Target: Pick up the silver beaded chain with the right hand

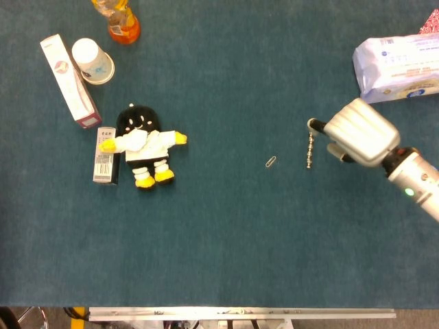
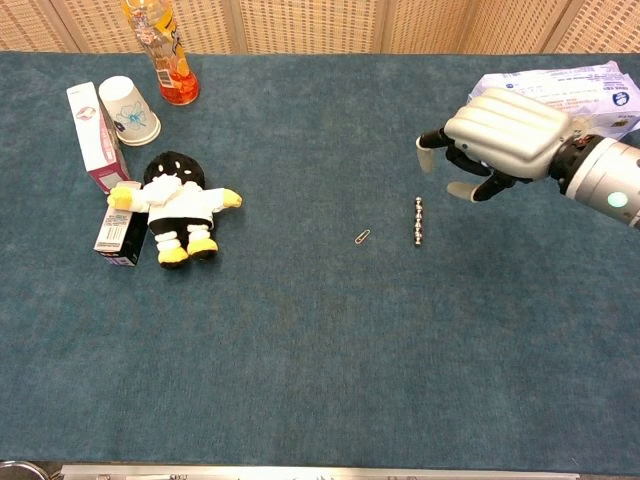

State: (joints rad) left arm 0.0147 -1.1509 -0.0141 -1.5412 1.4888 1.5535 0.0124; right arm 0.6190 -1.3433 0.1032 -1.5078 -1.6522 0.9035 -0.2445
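Approach step. The right hand point(image 2: 497, 140) hovers above the silver beaded chain point(image 2: 419, 221), fingers apart, holding nothing. The chain lies right of the surface's centre, beside a paper clip point(image 2: 362, 237). Next: descend and pinch it.

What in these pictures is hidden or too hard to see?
- Right hand, head view: its own back hides the palm.
- Silver beaded chain, head view: a fingertip covers its top end.
- Tissue pack, chest view: partly behind the hand.
- Bottle, head view: cut by the top edge.
- Left hand: in neither view.

Silver ribbed right hand point(image 2: 497, 140), black joints, seemingly pale fingertips.
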